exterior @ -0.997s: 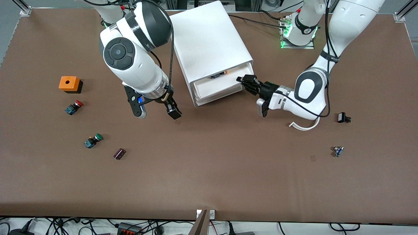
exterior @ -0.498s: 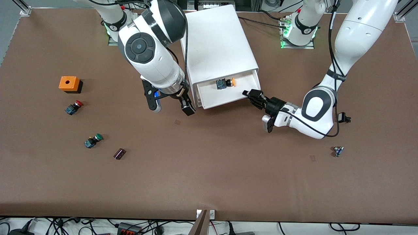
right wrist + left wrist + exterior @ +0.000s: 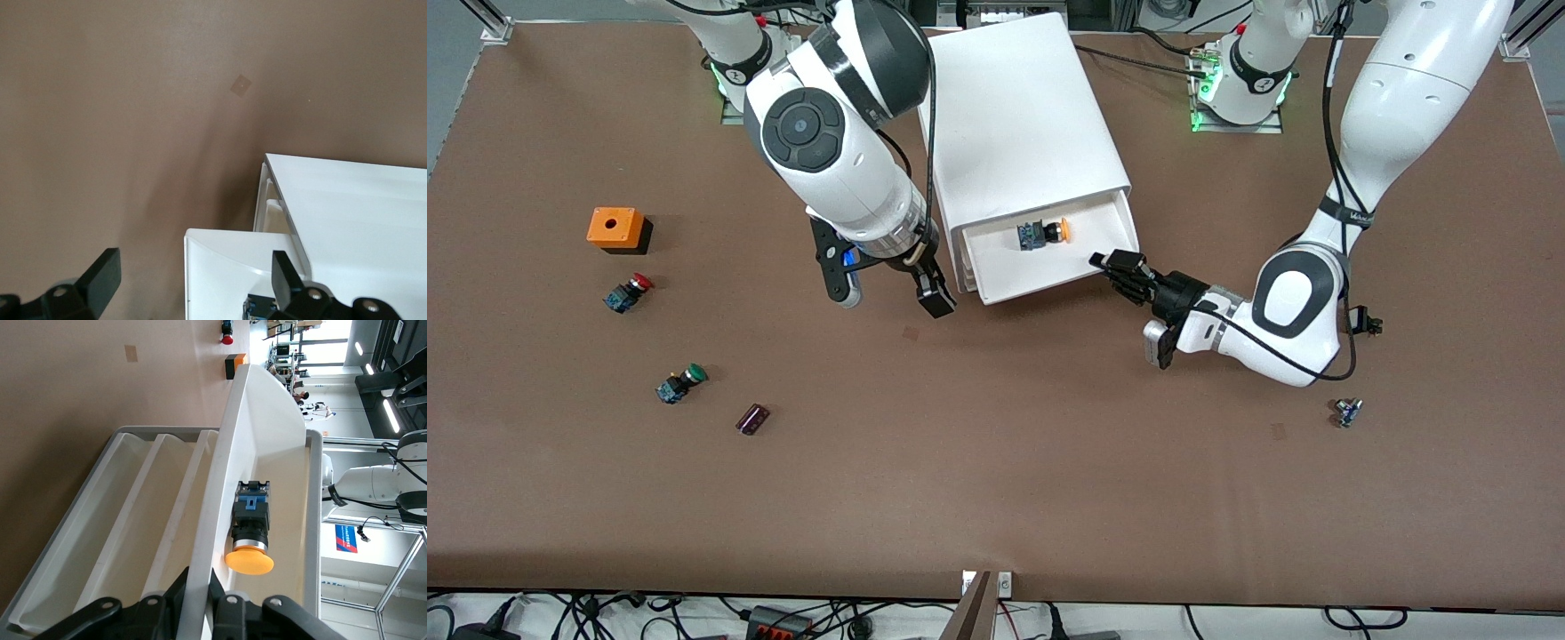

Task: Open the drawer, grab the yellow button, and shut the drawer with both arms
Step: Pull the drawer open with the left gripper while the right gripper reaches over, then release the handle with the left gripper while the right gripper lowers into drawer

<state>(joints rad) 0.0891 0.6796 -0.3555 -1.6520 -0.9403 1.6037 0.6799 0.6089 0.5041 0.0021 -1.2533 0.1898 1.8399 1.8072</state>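
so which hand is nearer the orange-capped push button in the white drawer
Left. The left hand grips the drawer's front edge beside the button; the right hand hovers off the cabinet's corner.

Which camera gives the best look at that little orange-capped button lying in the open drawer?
The left wrist view: the button sits mid-view, cap and black-and-blue body sharp, lying in the drawer whose front edge the left gripper pinches. The front view shows it small but whole. The right wrist view catches only a blue sliver.

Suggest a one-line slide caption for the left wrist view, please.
Left gripper clamped on the front wall of the open drawer, with the orange-capped button lying inside.
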